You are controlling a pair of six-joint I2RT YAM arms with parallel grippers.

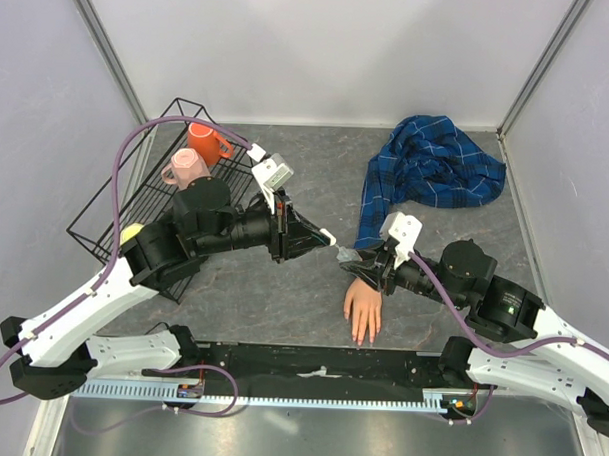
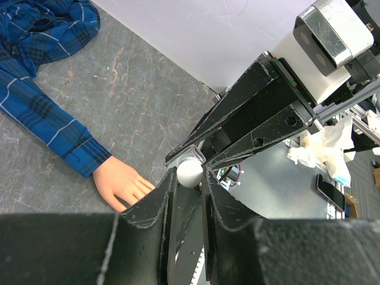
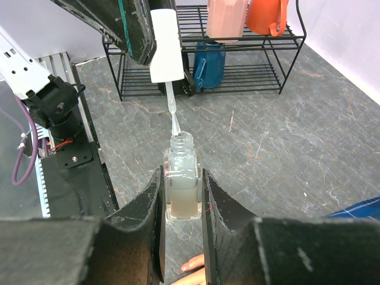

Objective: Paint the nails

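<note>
Toward near edge from right claw (image 1: 350,260), clamped on bottle (image 3: 182,190), nails (image 1: 361,337) lie apart; left claw (image 1: 329,238) grips brush cap (image 3: 165,47).

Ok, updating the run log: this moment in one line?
left jaws: shut on brush cap | right jaws: shut on bottle | brush: tip at bottle mouth | mannequin hand: on table

Black wire rack (image 3: 255,74) at grey table's (image 3: 267,148) left rear; orange mug (image 3: 267,15), pink mug (image 3: 228,18) on top shelf, blue mug (image 3: 209,64) below.
</note>
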